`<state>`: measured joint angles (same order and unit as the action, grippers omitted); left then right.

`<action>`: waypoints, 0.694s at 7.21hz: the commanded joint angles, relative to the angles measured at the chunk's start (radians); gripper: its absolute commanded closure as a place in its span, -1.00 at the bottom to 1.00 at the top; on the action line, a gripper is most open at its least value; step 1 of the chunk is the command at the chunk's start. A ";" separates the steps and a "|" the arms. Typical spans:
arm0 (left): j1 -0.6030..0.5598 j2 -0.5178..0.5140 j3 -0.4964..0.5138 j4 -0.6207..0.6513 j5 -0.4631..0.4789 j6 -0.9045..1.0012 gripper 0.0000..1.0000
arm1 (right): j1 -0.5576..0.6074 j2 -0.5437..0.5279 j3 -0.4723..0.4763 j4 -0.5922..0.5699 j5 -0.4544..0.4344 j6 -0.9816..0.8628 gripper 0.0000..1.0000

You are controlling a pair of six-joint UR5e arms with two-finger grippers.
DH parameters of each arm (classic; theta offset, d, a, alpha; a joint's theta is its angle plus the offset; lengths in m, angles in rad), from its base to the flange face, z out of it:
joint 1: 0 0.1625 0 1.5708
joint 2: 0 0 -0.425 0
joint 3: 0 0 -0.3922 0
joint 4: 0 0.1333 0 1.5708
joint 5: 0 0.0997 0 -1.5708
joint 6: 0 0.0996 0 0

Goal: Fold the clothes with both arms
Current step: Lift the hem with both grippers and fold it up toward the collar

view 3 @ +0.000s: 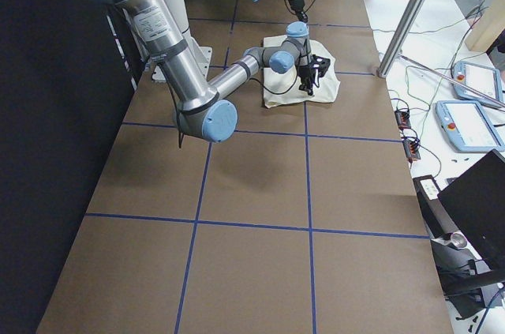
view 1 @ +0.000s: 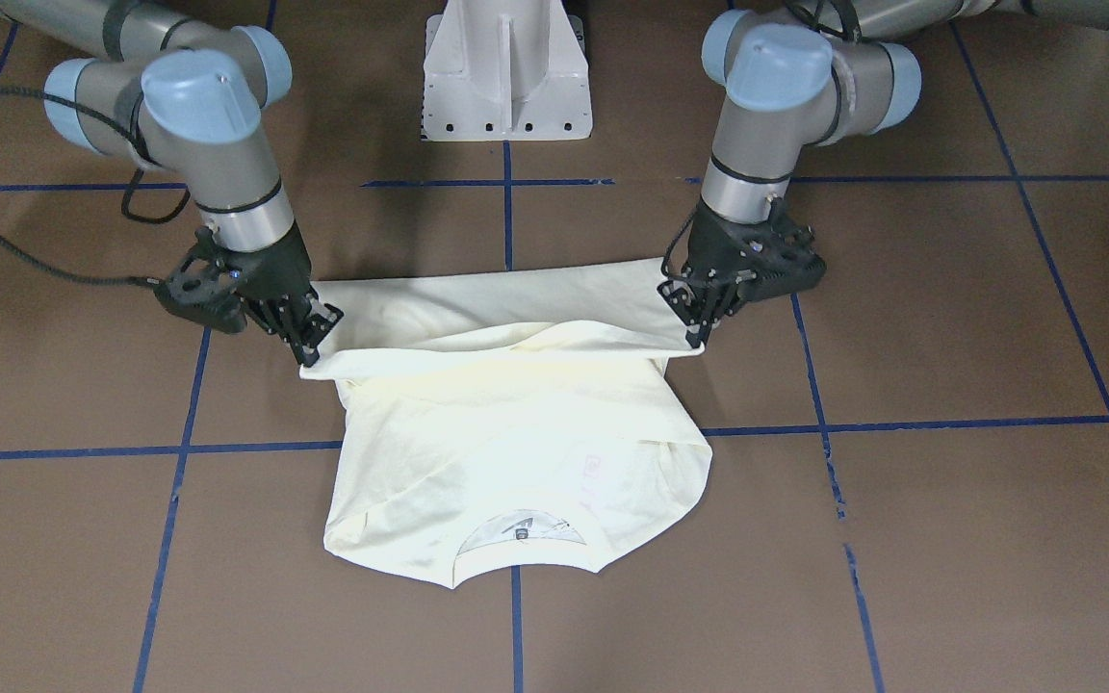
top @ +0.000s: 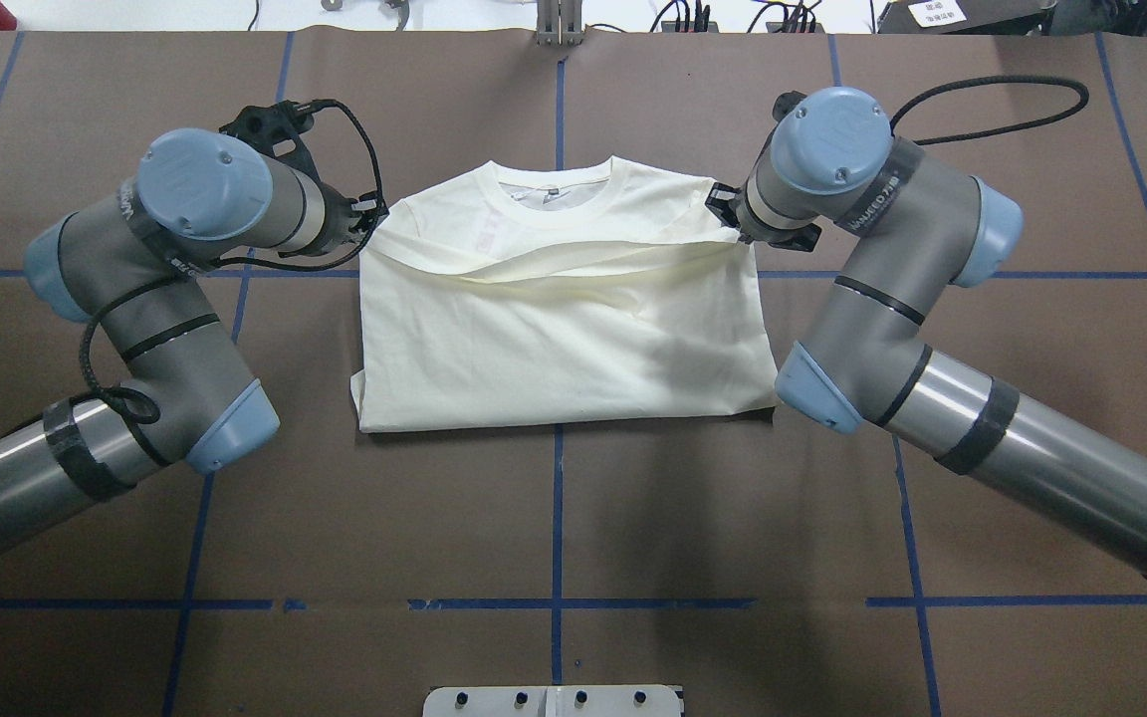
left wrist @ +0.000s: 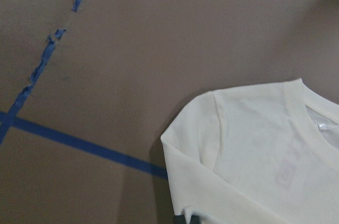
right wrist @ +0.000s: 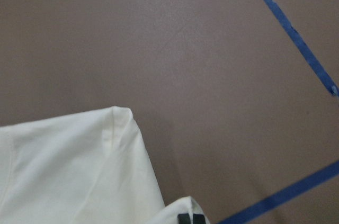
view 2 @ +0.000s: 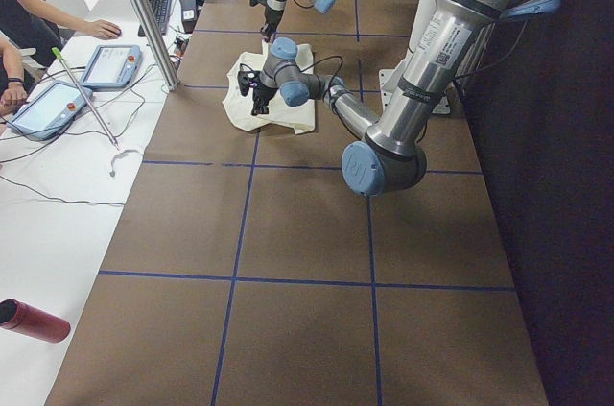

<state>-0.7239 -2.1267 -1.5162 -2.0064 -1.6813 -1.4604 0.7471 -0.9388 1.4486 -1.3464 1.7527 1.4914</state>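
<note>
The clothes are one cream T-shirt (top: pixel 564 339) lying flat on the brown table, its ribbed collar (top: pixel 559 194) at the far side from the robot and its plain side up. The lower edge is lifted and drawn over the body toward the collar. My left gripper (top: pixel 374 214) is shut on one corner of that edge, seen also as the gripper on the right side of the front view. My right gripper (top: pixel 728 224) is shut on the other corner, and the front view shows this right gripper (view 1: pixel 309 348) pinching cloth. The left wrist view shows the shirt's shoulder (left wrist: pixel 212 128).
The white pedestal base (view 1: pixel 506 72) stands behind the shirt on the robot's side. Blue tape lines (top: pixel 557 518) grid the table. In the left side view people's hands rest by tablets (view 2: pixel 48 108) off the table edge, and a red bottle (view 2: pixel 34 320) lies nearby.
</note>
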 commanded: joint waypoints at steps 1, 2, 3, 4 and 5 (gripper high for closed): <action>-0.008 -0.047 0.154 -0.119 0.048 0.000 1.00 | 0.018 0.054 -0.158 0.123 -0.002 -0.002 1.00; -0.009 -0.049 0.160 -0.124 0.048 0.003 1.00 | 0.018 0.079 -0.203 0.127 -0.002 -0.003 1.00; -0.012 -0.049 0.168 -0.124 0.049 0.032 1.00 | 0.021 0.092 -0.220 0.130 -0.002 -0.002 1.00; -0.015 -0.049 0.174 -0.126 0.049 0.035 1.00 | 0.043 0.097 -0.221 0.130 0.001 -0.006 1.00; -0.017 -0.050 0.177 -0.126 0.048 0.035 0.95 | 0.057 0.112 -0.223 0.130 0.004 -0.005 1.00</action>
<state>-0.7383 -2.1752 -1.3459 -2.1304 -1.6330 -1.4299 0.7858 -0.8430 1.2324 -1.2182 1.7530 1.4867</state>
